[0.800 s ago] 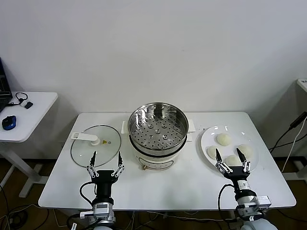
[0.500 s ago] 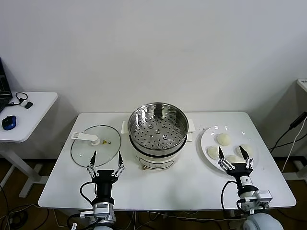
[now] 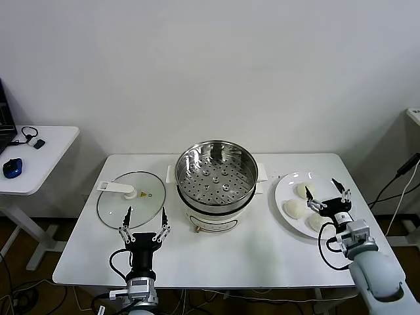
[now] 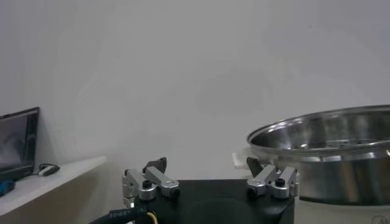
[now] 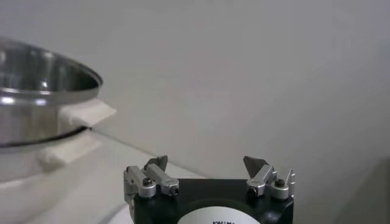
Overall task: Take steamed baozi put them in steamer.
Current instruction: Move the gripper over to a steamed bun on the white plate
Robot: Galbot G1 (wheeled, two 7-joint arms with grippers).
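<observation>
The steamed baozi point(image 3: 295, 209) sit together on a white plate point(image 3: 286, 184) at the right of the table point(image 3: 256, 252), none yet in the steamer point(image 3: 216, 174), which stands open and empty at the centre. The right gripper point(image 3: 327, 195) hovers over the plate, jaws spread wide with nothing between them: this looks like the reach for a first bun. Next it must drop around one bun and close gently. The left gripper point(image 3: 144, 220) waits near the front edge, jaws apart, beside the glass lid point(image 3: 131, 199).
</observation>
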